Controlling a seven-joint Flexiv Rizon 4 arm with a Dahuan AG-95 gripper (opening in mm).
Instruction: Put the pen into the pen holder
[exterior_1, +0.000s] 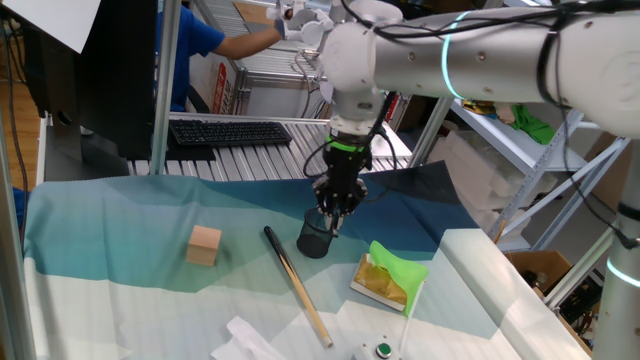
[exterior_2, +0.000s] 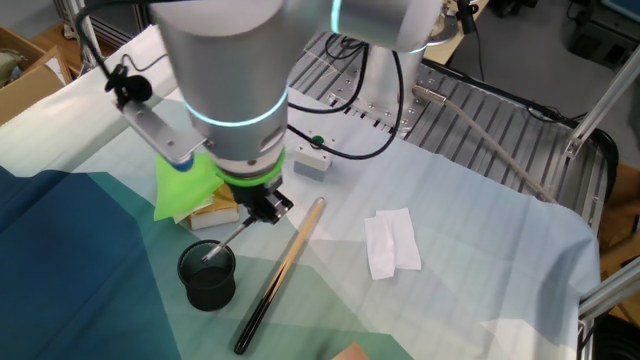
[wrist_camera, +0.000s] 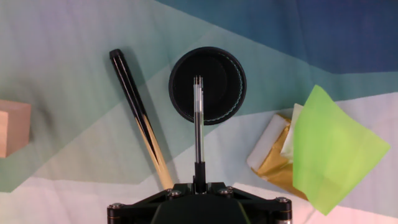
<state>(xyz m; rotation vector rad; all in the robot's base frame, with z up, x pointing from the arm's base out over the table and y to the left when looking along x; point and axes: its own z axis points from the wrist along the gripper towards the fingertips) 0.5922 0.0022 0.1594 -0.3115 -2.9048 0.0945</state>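
The pen (wrist_camera: 198, 124) hangs tip-down over the pen holder (wrist_camera: 208, 86), its lower end inside the rim. If let go while tilted, it could catch the rim, tip the cup, or spill toward the wooden stick (wrist_camera: 140, 118) beside the holder. The gripper (wrist_camera: 198, 184) is clamped narrowly on the pen's upper end.

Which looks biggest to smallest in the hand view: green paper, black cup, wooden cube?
1. Green paper
2. Black cup
3. Wooden cube, though the frame edge cuts it off, so its rank is unsure.
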